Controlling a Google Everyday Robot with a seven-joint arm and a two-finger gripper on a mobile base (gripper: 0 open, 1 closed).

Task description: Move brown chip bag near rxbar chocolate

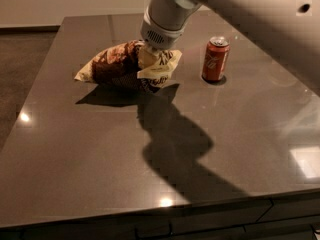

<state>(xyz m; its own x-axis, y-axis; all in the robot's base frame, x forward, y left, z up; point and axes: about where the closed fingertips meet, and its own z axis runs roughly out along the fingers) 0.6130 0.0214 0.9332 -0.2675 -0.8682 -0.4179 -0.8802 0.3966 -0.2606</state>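
The brown chip bag (114, 64) is dark brown with pale cream edges. It hangs tilted a little above the far middle of the dark table (90, 164), and its shadow lies beneath it. My gripper (151, 53) comes down from the upper right and is opening at the bag's right end, where the cream edge is bunched up. The grey wrist hides most of the fingers. The rxbar chocolate is out of view or hidden.
A red-brown soda can (215, 59) stands upright to the right of the bag, about a hand's width away. The arm's broad shadow falls across the table's middle. The table's front edge runs along the bottom and its left edge borders a dark floor.
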